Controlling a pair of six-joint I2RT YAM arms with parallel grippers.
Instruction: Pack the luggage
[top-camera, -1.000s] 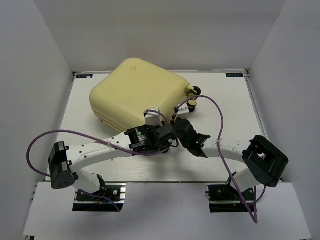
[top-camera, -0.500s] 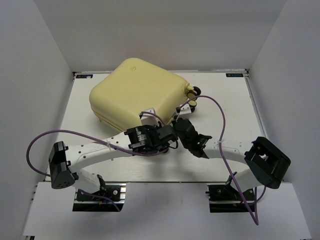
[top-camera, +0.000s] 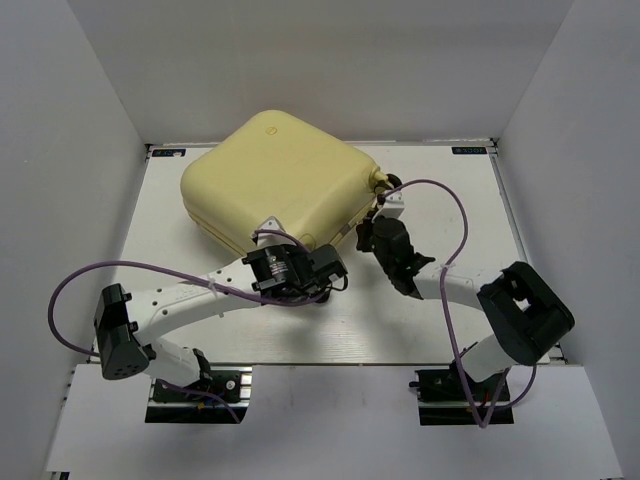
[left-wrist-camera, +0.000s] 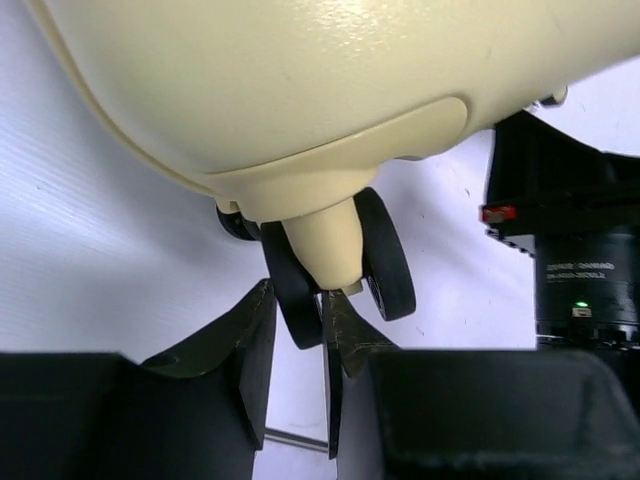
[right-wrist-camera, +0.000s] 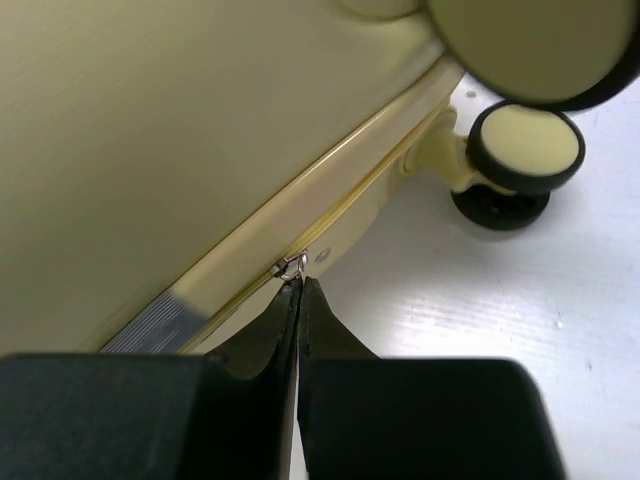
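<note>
Top external: the luggage (top-camera: 275, 180) lies closed and flat on the bench (top-camera: 470, 200), toward the back and left of centre. Both arms are on its near edge. The left arm runs low and long from its base, with the left hand (top-camera: 268, 228) tucked against the near corner. The right arm has its elbow folded near its base and the forearm angled back and left, putting the right hand (top-camera: 388, 205) on the right near side by the wheels.

Left wrist: the left hand is only narrowly open. Its two fingers (left-wrist-camera: 255, 345) sit either side of one black disc of the caster wheel (left-wrist-camera: 285, 275), and both look to touch it, so we read this as a pinch on the wheel. Our guess is it's an anchor so the case can't slide or swivel.

Right wrist: the right hand is fully closed, fingers pressed together, with the tips right at the small metal zip pull (right-wrist-camera: 292, 267) on the zip seam (right-wrist-camera: 350, 205). We can't tell whether the thin tab is nipped between them. A cream wheel (right-wrist-camera: 525, 150) sits just beside, off to the right. We'd judge the step in hand is working the zip along the seam while the other arm braces.
</note>
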